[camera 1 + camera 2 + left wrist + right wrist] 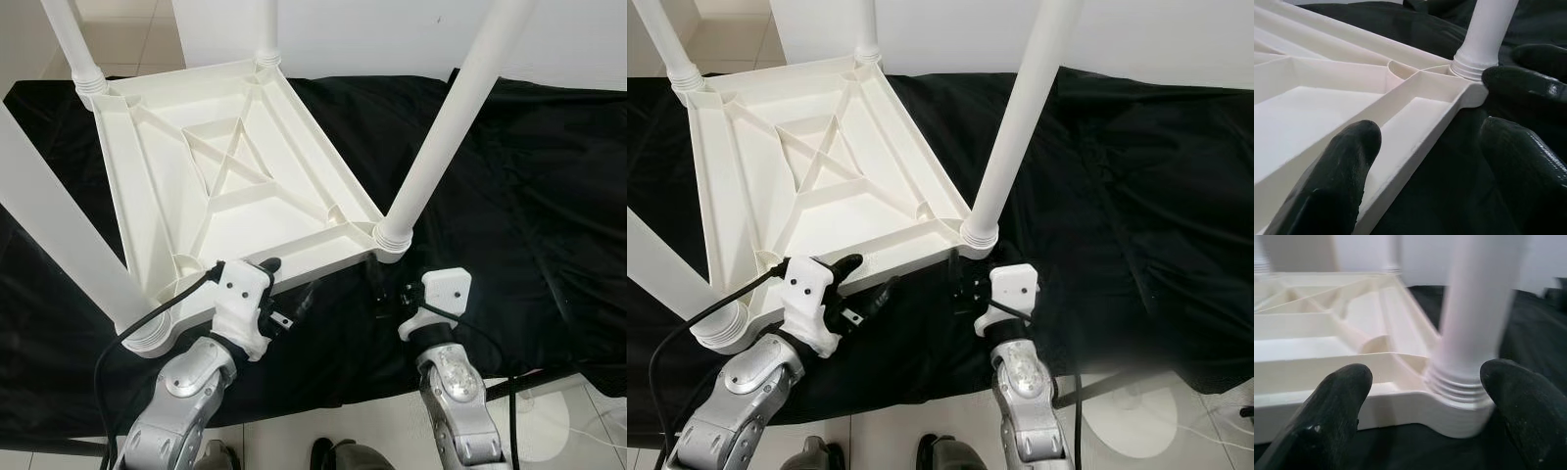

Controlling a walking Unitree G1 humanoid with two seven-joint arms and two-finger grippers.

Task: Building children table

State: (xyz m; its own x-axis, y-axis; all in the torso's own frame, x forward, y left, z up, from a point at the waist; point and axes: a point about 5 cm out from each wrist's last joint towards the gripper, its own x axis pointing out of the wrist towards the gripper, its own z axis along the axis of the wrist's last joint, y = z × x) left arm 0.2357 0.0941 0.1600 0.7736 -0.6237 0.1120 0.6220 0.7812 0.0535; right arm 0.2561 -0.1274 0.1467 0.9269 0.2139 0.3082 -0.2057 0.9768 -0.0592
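On black cloth (509,196), one white plastic tabletop (220,171), upside down, ribbed underside up, long axis running away from the robot. Four white legs counted, one standing in each corner socket: near right leg (446,127), near left leg (59,235), far left leg (69,39), far right leg (266,29). Straddling the tabletop's near rim, left gripper (284,289), fingers spread, one fingertip (1344,161) over the inner tray, the other outside and below the edge, nothing clamped between them yet. Just short of the near right corner, right gripper (963,284), jaws parted wide, the near right leg's threaded base lying straight ahead between the two fingers, not touched as far as can be told. Judged nearer to that leg: the right arm; judged nearer to the rim: the left. Probably all legs seated, so likely a check or tightening at this corner, or a lift to turn the table upright.
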